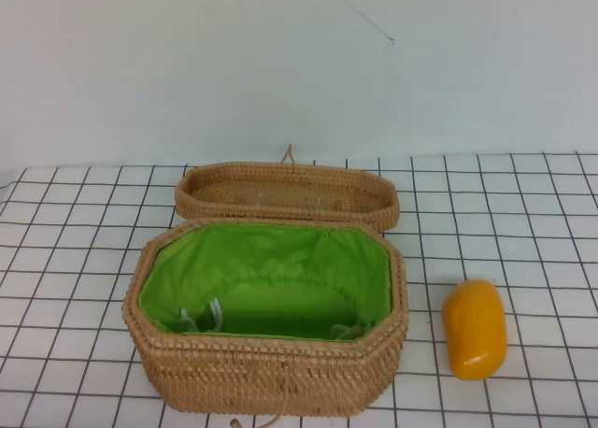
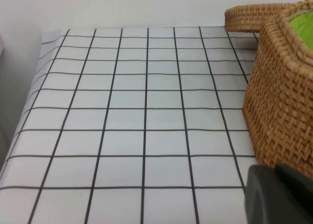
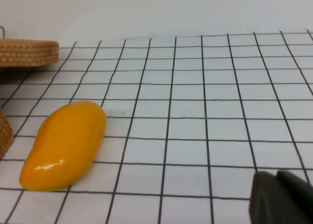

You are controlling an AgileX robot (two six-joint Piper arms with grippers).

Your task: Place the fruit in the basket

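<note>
Fruit: a glossy orange-yellow oblong fruit (image 1: 475, 329) lies flat on the white tablecloth with a black grid (image 1: 523, 222), just to the right of the basket and apart from it — its long axis runs toward the back wall.
Basket: 1 large tan wicker basket of elongated octagonal shape (image 1: 266, 372), lined in bright green fabric (image 1: 271, 269), stands open in the middle of the table.
Lid: the flat woven wicker lid (image 1: 288, 192) lies just behind the basket, its small loop pointing at the wall.
Left gripper: only a dark corner of the left gripper (image 2: 276, 194) shows in its wrist view, low beside the basket's left wall — I cannot tell how its fingers stand.
Right gripper: only a dark corner of the right gripper (image 3: 281, 197) shows, low over the cloth, well apart from the fruit; same doubt about its fingers.
</note>
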